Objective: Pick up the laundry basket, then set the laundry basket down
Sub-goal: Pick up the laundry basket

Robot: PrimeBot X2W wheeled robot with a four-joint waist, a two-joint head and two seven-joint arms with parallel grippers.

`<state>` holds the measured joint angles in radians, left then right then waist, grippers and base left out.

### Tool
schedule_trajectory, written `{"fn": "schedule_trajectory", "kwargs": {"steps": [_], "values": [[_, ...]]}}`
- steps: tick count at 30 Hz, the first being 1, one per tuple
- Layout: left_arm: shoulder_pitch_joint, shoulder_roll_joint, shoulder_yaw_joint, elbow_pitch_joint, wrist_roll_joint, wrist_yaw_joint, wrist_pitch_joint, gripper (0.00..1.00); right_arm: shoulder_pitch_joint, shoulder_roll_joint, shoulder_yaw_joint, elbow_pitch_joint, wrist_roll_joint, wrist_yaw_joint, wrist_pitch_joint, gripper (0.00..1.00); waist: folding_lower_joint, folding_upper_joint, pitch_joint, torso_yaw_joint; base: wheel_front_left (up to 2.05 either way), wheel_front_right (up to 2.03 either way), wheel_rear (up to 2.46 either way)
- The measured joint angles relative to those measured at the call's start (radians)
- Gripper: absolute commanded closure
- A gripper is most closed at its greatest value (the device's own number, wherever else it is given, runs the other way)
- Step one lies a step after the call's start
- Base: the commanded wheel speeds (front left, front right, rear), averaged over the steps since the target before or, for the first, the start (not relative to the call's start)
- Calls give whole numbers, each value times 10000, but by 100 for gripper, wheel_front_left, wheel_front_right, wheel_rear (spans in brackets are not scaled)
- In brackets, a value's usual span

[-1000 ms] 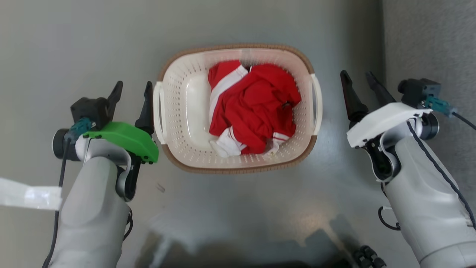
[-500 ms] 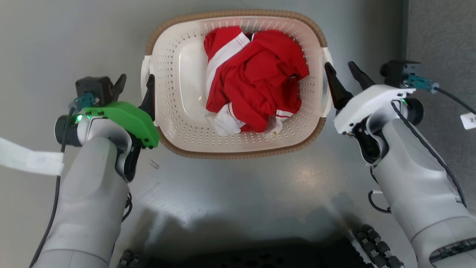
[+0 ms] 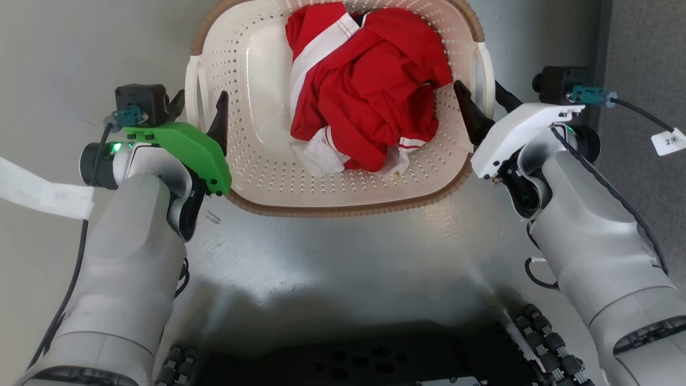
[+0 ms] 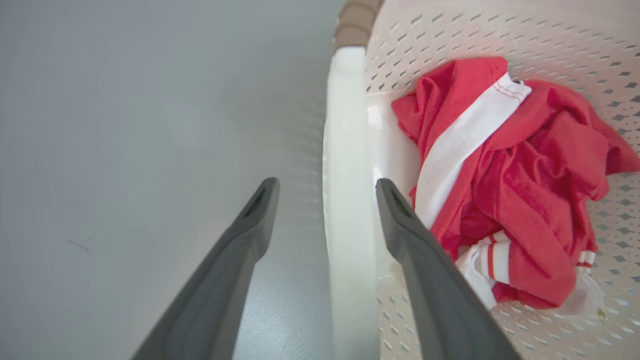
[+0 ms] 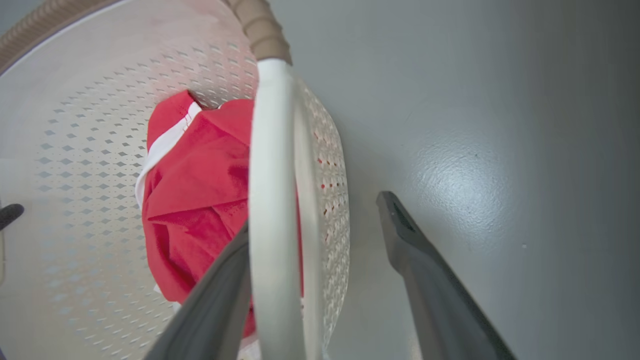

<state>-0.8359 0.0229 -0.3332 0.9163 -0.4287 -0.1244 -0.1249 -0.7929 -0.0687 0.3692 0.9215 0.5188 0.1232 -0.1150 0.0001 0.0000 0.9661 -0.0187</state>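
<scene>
Pre-grasp stage: left pincer (image 3: 198, 110) and right pincer (image 3: 482, 94), both spread, straddle the laundry basket's (image 3: 268, 171) loop handles (image 3: 192, 91) at 9 and 3 o'clock. The next move probably calls for closing both together, then lifting level.

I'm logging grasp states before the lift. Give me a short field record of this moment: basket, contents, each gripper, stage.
basket: laundry basket on the grey floor
contents: red and white garment, crumpled
left gripper: open, fingers straddling the left handle, one inside the basket, one outside
right gripper: open, fingers straddling the right handle
stage: pre-grasp, neither handle clamped yet
</scene>
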Motion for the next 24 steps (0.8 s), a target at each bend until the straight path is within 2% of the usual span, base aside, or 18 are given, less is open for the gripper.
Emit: {"fn": "schedule_trajectory", "kwargs": {"steps": [4,5,7,8,9,10,11,24], "values": [[-119,-2,-161,242,-109,0,-8,0,-160,8,167,199,217,0,-44,0,0,0,86,4,0,0,0],[-152,-2,-199,314,-130,0,-27,4,-202,8,221,234,236,0,-46,0,0,0,93,8,0,0,0],[-216,-2,-270,418,-232,0,-79,41,-271,12,332,265,295,0,-117,3,0,0,101,15,0,0,0],[-240,-2,-316,439,-332,0,-94,53,-303,13,401,276,314,0,-140,40,-1,0,103,17,0,0,0],[-267,-2,-374,451,-418,0,-94,64,-352,12,499,297,337,0,-165,69,-1,0,104,19,0,0,0],[-292,-2,-443,464,-453,0,-94,91,-402,13,593,303,345,0,-180,100,0,0,104,20,0,0,0],[-311,-6,-522,470,-489,-10,-98,100,-441,19,656,309,357,0,-255,100,-1,0,103,22,0,0,0],[-369,-44,-1244,834,-1296,-31,-268,100,-546,27,1269,878,782,-17,-562,100,-1,0,-303,9,0,0,0]]}}
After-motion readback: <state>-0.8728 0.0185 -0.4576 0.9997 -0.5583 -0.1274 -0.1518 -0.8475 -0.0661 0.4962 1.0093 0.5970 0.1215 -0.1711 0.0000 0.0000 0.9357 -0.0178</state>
